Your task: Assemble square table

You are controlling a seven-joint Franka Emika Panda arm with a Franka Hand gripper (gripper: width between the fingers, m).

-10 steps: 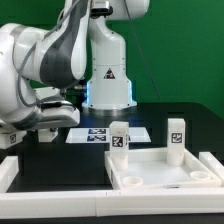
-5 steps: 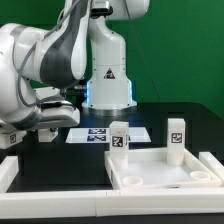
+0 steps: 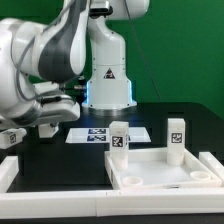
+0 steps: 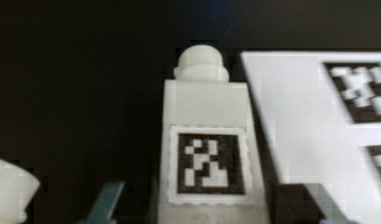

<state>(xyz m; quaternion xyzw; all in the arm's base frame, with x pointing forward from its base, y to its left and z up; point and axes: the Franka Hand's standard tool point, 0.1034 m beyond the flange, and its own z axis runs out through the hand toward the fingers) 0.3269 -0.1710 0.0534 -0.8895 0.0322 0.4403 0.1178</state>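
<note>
Gripper partly closed, my two fingers pressed on the sides of a short white plastic leg block with a black-and-white tag and a rounded peg end. The held leg block sits over the black table, just beside the flat white marker board. It looks lifted off the surface, but the wrist view is blurry so I'm not sure. In the exterior view my gripper is low at the exterior view's left edge, well apart from the large white plastic square slab with raised rim, which lies flat at the exterior view's right. A second leg and a third leg, both white and tagged, stand upright at the slab's far corners. A long white border bar runs along the front.
</note>
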